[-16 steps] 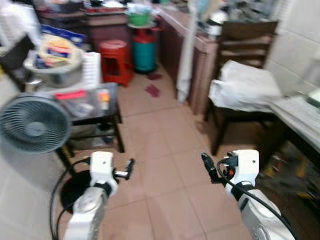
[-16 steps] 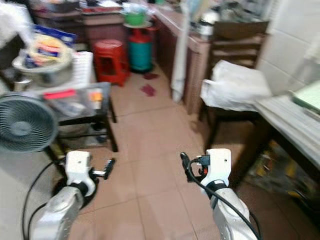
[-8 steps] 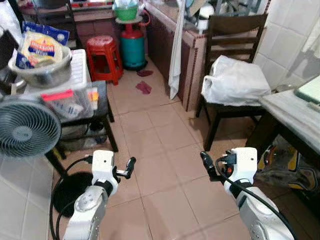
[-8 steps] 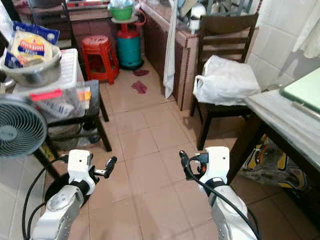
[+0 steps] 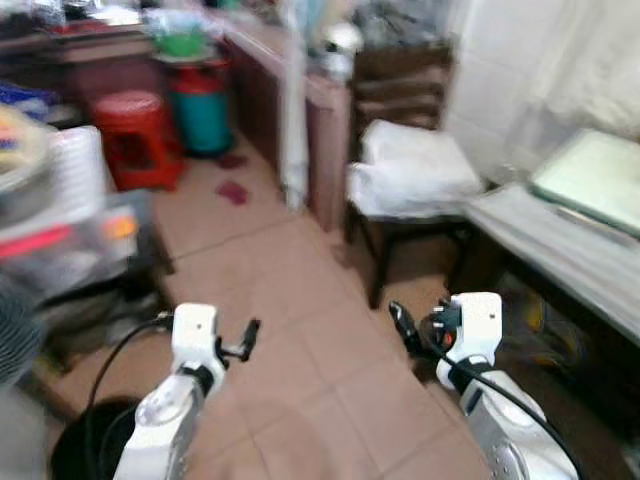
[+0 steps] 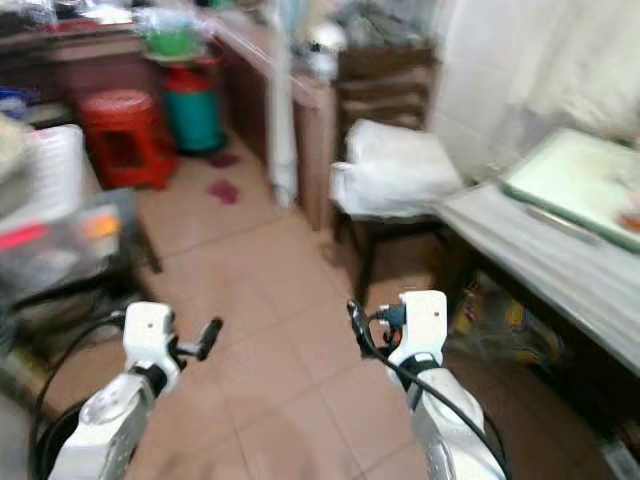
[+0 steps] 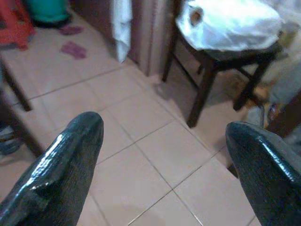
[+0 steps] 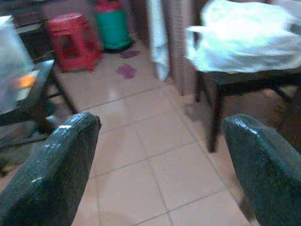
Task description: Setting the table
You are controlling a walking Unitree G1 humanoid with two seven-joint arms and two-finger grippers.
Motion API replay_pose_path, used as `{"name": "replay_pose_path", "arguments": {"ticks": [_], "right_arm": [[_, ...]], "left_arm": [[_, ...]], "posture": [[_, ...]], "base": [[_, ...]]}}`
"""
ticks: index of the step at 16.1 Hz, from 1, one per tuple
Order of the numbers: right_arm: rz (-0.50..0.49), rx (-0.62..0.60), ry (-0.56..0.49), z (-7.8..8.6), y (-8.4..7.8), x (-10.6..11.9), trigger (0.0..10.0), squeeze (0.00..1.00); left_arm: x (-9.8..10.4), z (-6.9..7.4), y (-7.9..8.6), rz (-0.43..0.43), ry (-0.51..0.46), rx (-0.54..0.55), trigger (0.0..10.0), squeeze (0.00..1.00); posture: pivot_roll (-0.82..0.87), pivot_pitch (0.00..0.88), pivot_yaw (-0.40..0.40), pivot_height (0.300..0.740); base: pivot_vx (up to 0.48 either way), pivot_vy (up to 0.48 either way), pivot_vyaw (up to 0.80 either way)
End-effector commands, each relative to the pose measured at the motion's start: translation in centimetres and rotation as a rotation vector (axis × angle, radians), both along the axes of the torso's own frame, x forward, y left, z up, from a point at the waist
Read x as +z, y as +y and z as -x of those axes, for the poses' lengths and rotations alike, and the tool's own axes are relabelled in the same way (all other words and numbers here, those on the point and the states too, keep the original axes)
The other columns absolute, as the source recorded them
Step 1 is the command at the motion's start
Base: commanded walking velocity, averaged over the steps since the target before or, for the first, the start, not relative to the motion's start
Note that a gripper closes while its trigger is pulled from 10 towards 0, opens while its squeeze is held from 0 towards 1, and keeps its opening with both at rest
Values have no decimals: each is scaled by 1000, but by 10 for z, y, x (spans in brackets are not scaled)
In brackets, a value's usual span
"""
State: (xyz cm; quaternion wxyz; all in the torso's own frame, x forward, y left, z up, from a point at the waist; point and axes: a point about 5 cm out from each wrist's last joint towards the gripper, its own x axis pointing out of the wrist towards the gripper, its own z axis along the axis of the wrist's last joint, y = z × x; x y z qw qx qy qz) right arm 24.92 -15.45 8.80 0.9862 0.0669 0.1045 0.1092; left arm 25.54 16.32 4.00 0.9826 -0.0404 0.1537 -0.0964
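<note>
Terracotta floor tiles [image 5: 300, 300] run down a narrow, blurred kitchen in the left eye view. The left pincer [image 5: 250, 335] and the right pincer [image 5: 400, 325] are held high over the tiles, well apart, each on a silver arm. To the right stands a pale tabletop [image 5: 560, 245] carrying a light green tray [image 5: 590, 175]. Just beside the tabletop's far end is a dark wooden chair [image 5: 400, 90] with a white plastic bag [image 5: 415, 165] on its seat. Farther back, a red stool [image 5: 135, 135] stands next to a teal gas cylinder [image 5: 200, 105].

In the right eye view the same scene appears, with the tray [image 6: 580, 180] lying flat on the tabletop [image 6: 540, 250] and something orange at its far right edge, too blurred to identify.

In the left wrist view the left pincer [image 7: 164, 160] is spread wide, its two black fingers [image 7: 66, 165] apart with bare tiles between them. Beyond them are the chair [image 7: 211, 70] and the bag [image 7: 230, 23].

In the right wrist view the right pincer [image 8: 162, 155] is also spread wide and holds nothing, one black finger [image 8: 51, 169] at each side. Past it are the red stool [image 8: 70, 37], the cylinder [image 8: 113, 26] and the bag [image 8: 240, 33] on the chair.
</note>
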Motion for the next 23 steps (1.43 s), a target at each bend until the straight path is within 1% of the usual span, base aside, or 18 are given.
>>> {"name": "replay_pose_path", "arguments": {"ticks": [1, 5, 7, 8, 12, 15, 19, 21, 23], "right_arm": [[19, -34, 13, 3, -13, -1, 10000, 0], [22, -34, 16, 3, -13, -2, 10000, 0], [18, -32, 13, 3, -12, -2, 10000, 0], [11, -30, 7, 3, -12, -1, 10000, 0], [20, -41, 6, 2, -13, 0, 10000, 0], [76, -52, -9, 0, -12, 1, 10000, 0], [71, -77, -12, -2, -13, 0, 10000, 0], [93, -102, -2, -4, -16, -1, 10000, 0], [88, -96, -2, -4, -16, -1, 10000, 0]], "left_arm": [[5, -5, -17, 17, -18, -52, 10000, 0], [3, -5, -17, 12, -11, -54, 10000, 0], [2, -5, -15, 18, -3, -31, 10000, 0], [1, -4, -15, 40, 2, -5, 10000, 0], [-1, -4, -14, 34, 14, -6, 10000, 0], [-1, -4, -14, 33, 14, -10, 10000, 0], [0, -4, -13, 28, 12, -12, 10000, 0], [0, -4, -13, 25, 12, -15, 10000, 0], [0, -4, -14, 24, 13, -19, 10000, 0]], "posture": [[-67, 0, 24, 740], [-67, 0, 23, 740], [-67, 0, 23, 740], [-67, 0, 23, 740], [-67, 0, 21, 740], [-67, 0, 21, 740], [-57, 0, 20, 740], [-57, 0, 22, 740], [-57, 0, 22, 740]], "base": [[352, 0, -769], [341, 0, -769], [131, 0, -756], [0, 0, 0], [0, 0, 0], [0, 0, 0], [0, 260, 0], [0, 347, 0], [0, 433, 0]]}}
